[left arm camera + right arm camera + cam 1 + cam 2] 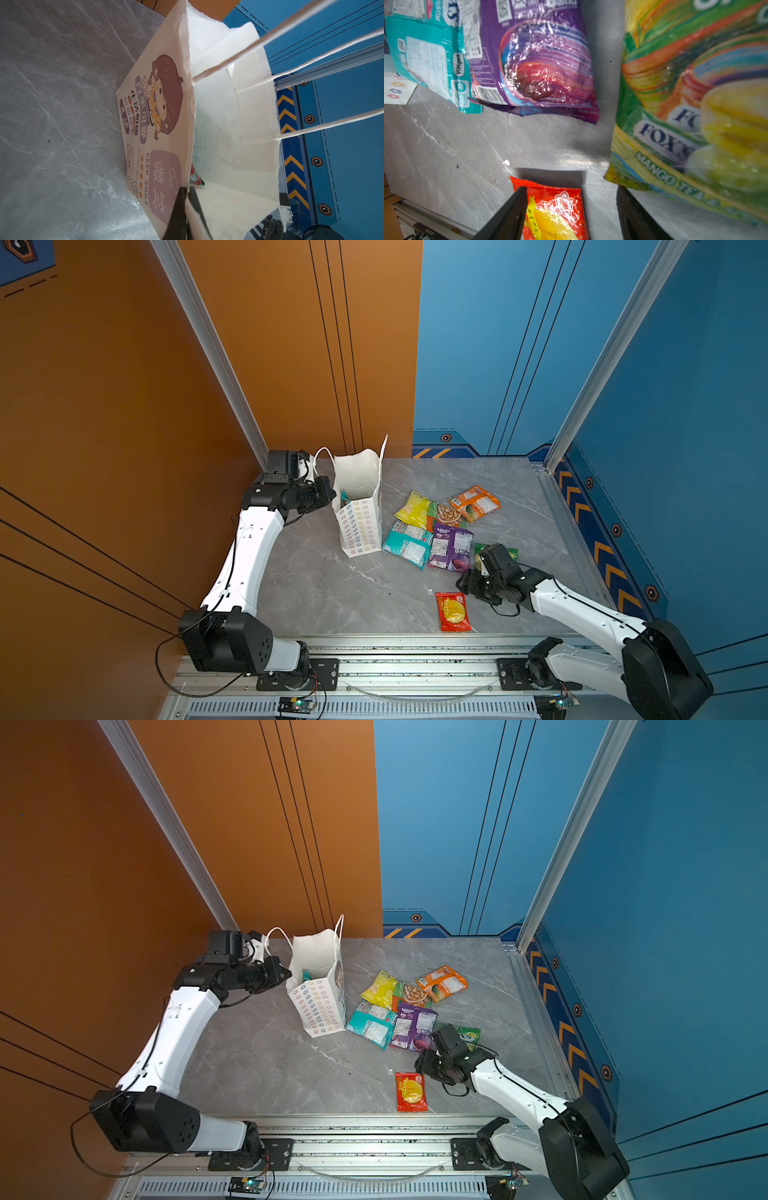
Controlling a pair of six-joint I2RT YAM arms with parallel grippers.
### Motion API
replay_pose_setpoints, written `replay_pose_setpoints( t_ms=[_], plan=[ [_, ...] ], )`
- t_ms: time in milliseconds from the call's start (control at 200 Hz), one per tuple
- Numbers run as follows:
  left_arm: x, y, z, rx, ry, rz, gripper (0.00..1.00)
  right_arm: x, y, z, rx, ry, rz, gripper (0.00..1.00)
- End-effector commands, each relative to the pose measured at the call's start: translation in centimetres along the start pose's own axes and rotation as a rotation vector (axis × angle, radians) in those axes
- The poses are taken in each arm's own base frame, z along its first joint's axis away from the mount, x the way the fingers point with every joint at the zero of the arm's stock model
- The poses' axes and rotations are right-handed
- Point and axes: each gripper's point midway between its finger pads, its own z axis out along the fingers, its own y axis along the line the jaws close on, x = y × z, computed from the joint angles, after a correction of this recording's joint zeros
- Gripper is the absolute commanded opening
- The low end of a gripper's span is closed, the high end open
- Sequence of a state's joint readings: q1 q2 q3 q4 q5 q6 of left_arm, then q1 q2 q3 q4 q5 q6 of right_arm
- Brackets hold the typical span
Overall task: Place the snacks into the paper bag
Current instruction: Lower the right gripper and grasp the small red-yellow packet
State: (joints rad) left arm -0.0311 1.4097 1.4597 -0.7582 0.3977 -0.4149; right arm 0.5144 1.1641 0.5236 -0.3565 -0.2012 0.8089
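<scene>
Left wrist view: left gripper (187, 190) is closed tight on the rim of the paper bag (162, 108), with the thin paper pinched between both fingers. The bag stands upright toward the far left of the grey tabletop (332, 593), mouth open. Done so far: a bagged packet (196, 179), teal and red at its visible corner, lies at the bottom. So at least one snack is in; how many more lie under it cannot be told. Left outside, seven: yellow packet (413, 508), brown-printed packet (446, 514) and orange packet (473, 504) overlap in a far cluster. The teal packet (407, 543) sits partly under the purple packet (451, 547). The green packet (695, 104) and red packet (556, 209) lie nearer the front. Judged well under halfway. Right gripper (571, 188) hangs low over the red packet's end, fingers spread wide with nothing gripped; the red packet looks like the next pick. In the way: a corner of the green packet lies just beside one finger and might get caught in the closing. The cord handles (270, 35) stretch above the bag's mouth and could snag a dropped packet. The left arm also crowds that side of the opening.
</scene>
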Motion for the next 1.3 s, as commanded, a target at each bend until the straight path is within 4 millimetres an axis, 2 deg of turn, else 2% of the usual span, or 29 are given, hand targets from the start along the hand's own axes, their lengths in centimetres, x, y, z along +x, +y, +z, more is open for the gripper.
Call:
replay_pose_setpoints(
  t_ms=[0, 150, 295, 581, 756, 866, 911, 1076, 1296],
  plan=[
    [0.6, -0.4, -0.6, 0.027, 0.011, 0.006, 0.00, -0.2, 0.7, 0.3, -0.034, 0.014, -0.016, 0.69],
    [0.6, -0.4, -0.8, 0.025, 0.008, 0.006, 0.00, 2.0, -0.1, 0.6, -0.032, 0.082, -0.029, 0.63],
    [0.6, -0.4, -0.8, 0.026, 0.008, 0.006, 0.00, 3.9, -1.0, 0.5, -0.023, 0.118, -0.034, 0.63],
    [0.8, -0.3, -0.7, 0.026, 0.013, 0.004, 0.00, 5.7, -1.0, 1.0, -0.030, 0.135, -0.029, 0.60],
    [0.7, -0.4, -0.9, 0.025, 0.006, 0.007, 0.00, 6.4, -1.4, 1.6, 0.022, 0.131, -0.039, 0.54],
    [0.7, -0.4, -0.9, 0.026, 0.008, 0.006, 0.00, 6.0, -2.0, 2.1, 0.077, 0.105, -0.022, 0.44],
    [0.7, -0.4, -0.9, 0.027, 0.007, 0.007, 0.00, 6.5, -1.8, 2.4, 0.092, 0.108, -0.047, 0.42],
    [0.7, -0.4, -1.0, 0.027, 0.004, 0.008, 0.00, 5.7, -2.1, 2.8, 0.149, 0.057, -0.062, 0.31],
    [0.7, -0.4, -1.0, 0.026, 0.003, 0.008, 0.00, 4.8, -1.1, 3.0, 0.140, 0.039, -0.078, 0.08]
  ],
)
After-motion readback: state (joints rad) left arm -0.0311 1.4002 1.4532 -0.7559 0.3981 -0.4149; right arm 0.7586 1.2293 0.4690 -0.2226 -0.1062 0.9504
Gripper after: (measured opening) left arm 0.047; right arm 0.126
